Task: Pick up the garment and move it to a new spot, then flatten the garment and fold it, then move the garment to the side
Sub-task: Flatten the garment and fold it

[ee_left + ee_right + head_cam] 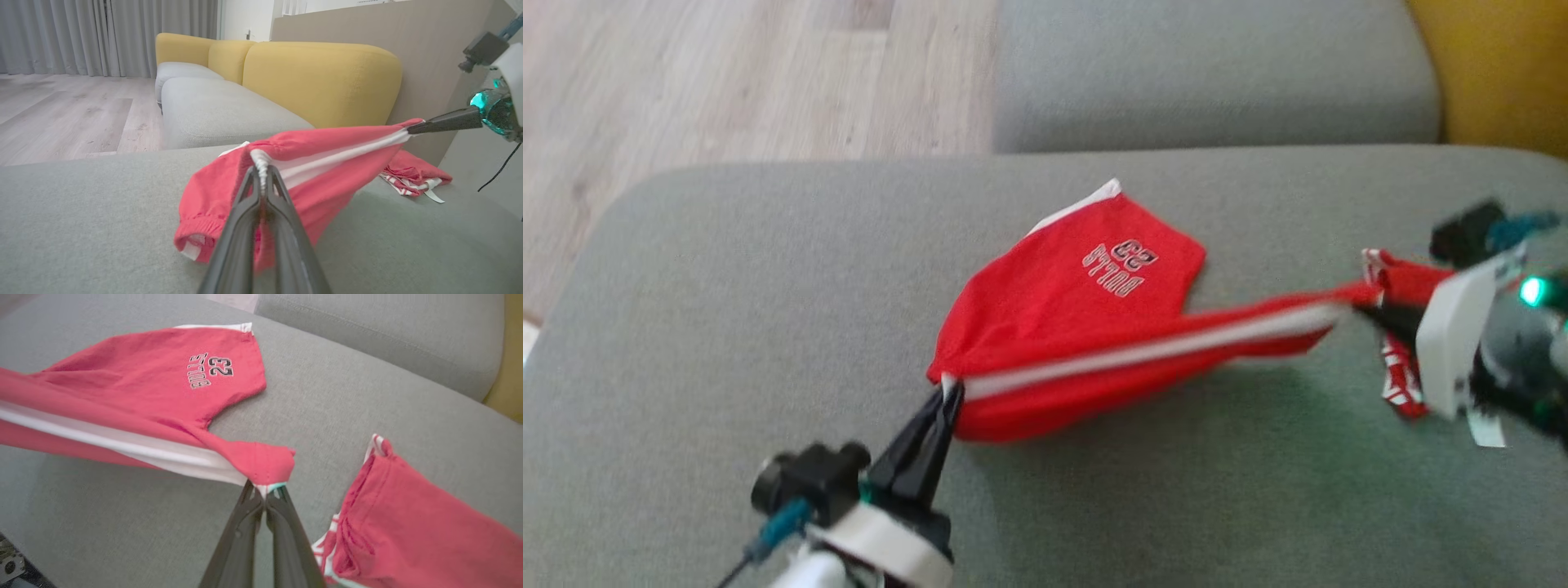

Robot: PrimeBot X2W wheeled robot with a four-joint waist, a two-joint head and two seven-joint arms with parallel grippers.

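Note:
Red shorts [1078,302] with a white side stripe and a "BULLS 23" print hang stretched between my two grippers above the grey sofa cushion [768,286]. My left gripper [949,390] is shut on the lower-left end, pinching the gathered white edge [261,173]. The right gripper [1368,304] is shut on the other end, a bunched red corner [266,491]. The printed leg [163,388] droops onto the cushion beyond the taut stripe. In the left wrist view the shorts [318,175] sag from the line to the right gripper [410,128].
A second red garment [1401,384] with white trim lies crumpled on the cushion under my right gripper, also seen as a red heap [400,522]. Another grey seat [1217,73] sits behind, a yellow backrest [1494,65] at far right, wooden floor [727,73] beyond the left edge.

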